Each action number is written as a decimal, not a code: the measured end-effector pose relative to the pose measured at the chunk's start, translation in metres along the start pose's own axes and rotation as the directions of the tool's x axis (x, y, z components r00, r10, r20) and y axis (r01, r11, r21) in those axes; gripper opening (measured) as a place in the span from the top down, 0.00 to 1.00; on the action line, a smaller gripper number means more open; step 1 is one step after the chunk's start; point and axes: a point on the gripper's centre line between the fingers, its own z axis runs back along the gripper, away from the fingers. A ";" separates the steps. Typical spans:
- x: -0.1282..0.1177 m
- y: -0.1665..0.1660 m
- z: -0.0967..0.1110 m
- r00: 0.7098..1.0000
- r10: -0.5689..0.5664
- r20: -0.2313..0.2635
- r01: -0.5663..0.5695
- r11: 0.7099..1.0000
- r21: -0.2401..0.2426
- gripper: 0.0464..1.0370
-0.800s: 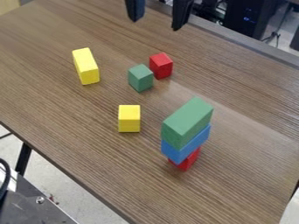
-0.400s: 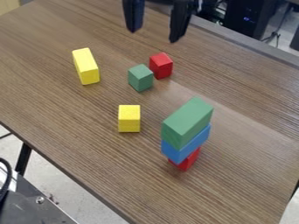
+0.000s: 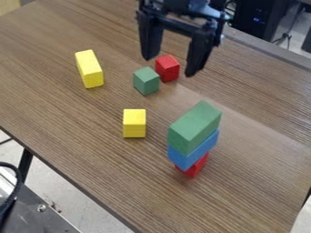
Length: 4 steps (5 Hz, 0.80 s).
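Brown wood-grained table (image 3: 72, 136) slants across a room with a pale floor (image 3: 54, 186) and dark equipment (image 3: 258, 18) behind its far edge; over its far part hangs my black two-finger gripper (image 3: 171, 63), fingers spread wide with nothing between them. Nearest to me is a small red block (image 3: 168, 68) — it shows between my fingertips, below them; just beside it, toward the near left, sits a small green block (image 3: 146, 81). Farther left lies a long yellow block (image 3: 90, 69); a shorter yellow block (image 3: 134, 124) sits nearer the middle. Right of that rises a stack: a large green rectangular block (image 3: 195, 127) on top, a blue block (image 3: 193, 151) under it, and a red block (image 3: 194, 167) at the bottom, partly hidden — all well apart from my gripper.
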 end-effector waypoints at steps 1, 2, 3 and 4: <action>-0.012 -0.010 -0.004 1.000 -0.021 0.007 0.021 1.000 0.001 0.04; -0.014 -0.019 -0.009 0.999 -0.035 0.013 0.035 0.999 -0.005 0.04; -0.009 -0.026 -0.015 0.999 -0.043 0.016 0.043 0.999 -0.001 0.04; -0.005 -0.034 -0.028 0.998 -0.062 -0.010 0.063 0.998 0.009 0.04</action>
